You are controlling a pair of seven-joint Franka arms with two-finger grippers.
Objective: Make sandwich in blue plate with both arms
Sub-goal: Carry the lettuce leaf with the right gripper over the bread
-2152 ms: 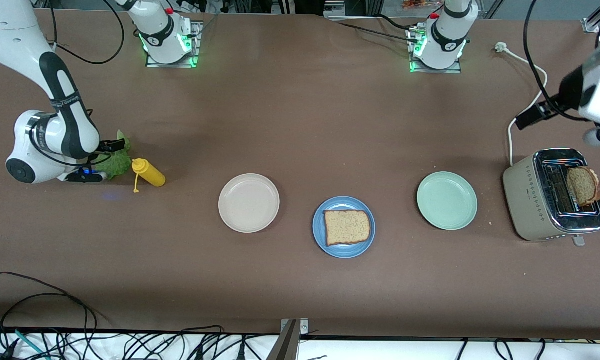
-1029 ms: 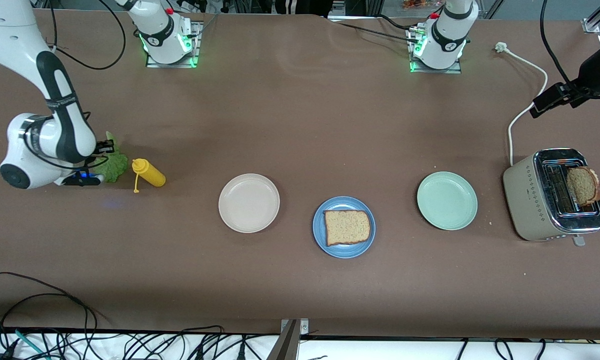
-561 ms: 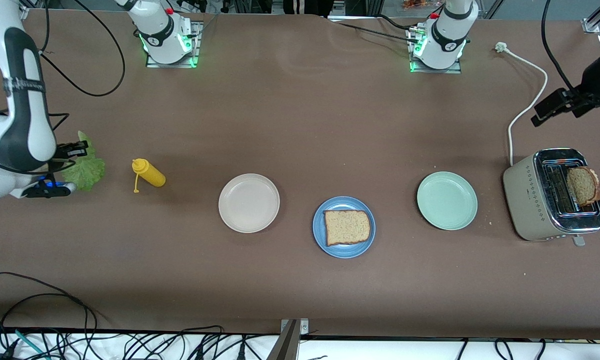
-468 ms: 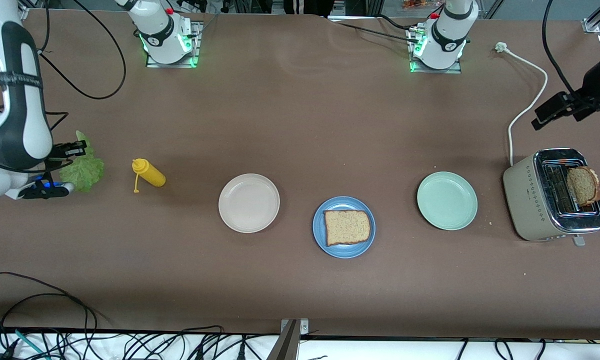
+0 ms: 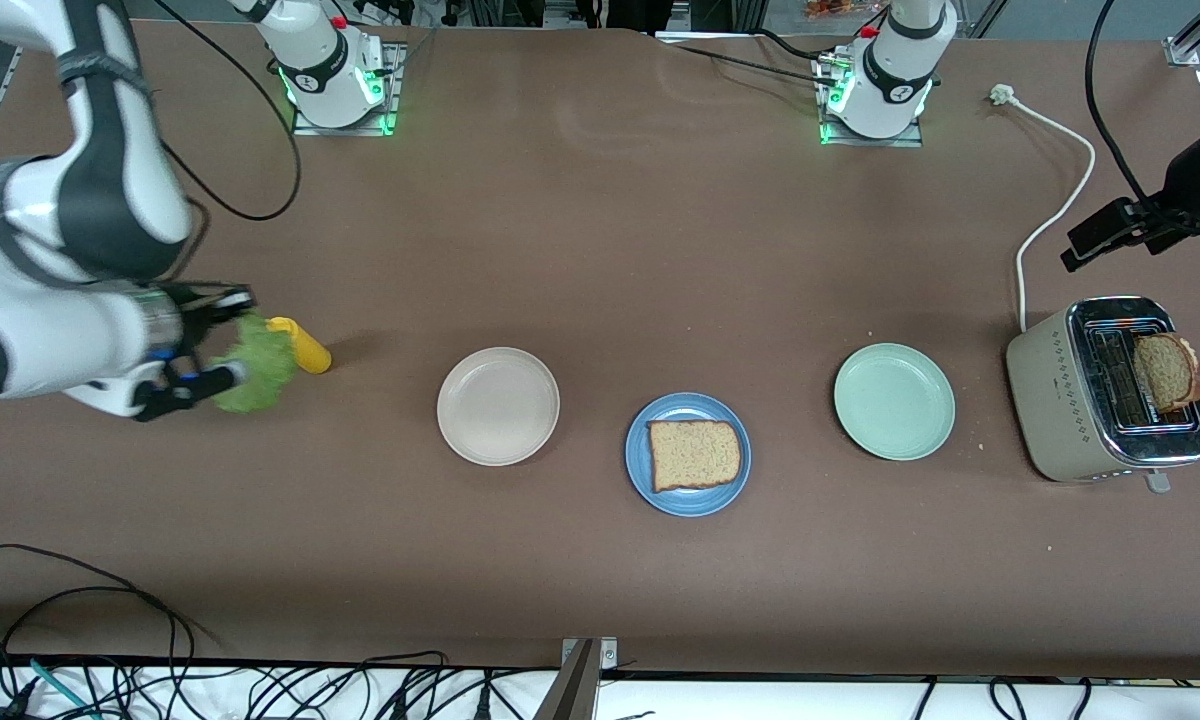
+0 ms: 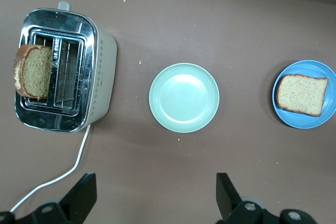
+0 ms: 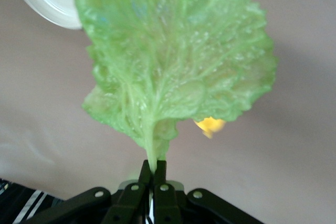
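Note:
The blue plate (image 5: 688, 455) sits near the middle of the table with one brown bread slice (image 5: 694, 454) on it; both also show in the left wrist view (image 6: 307, 94). A second bread slice (image 5: 1168, 372) stands in the toaster (image 5: 1105, 390). My right gripper (image 5: 222, 340) is shut on the stem of a crinkly green lettuce leaf (image 7: 173, 61) and holds it in the air over the table beside the yellow bottle (image 5: 300, 345). My left gripper (image 6: 156, 203) is open and empty, high over the table near the toaster.
A beige plate (image 5: 498, 405) lies beside the blue plate toward the right arm's end. A pale green plate (image 5: 894, 401) lies toward the left arm's end. The toaster's white cord (image 5: 1050, 215) runs toward the arm bases. Cables hang at the table's near edge.
My right gripper has lifted the lettuce off the table and swung it over toward the yellow bottle. My left gripper has drifted a little near the toaster.

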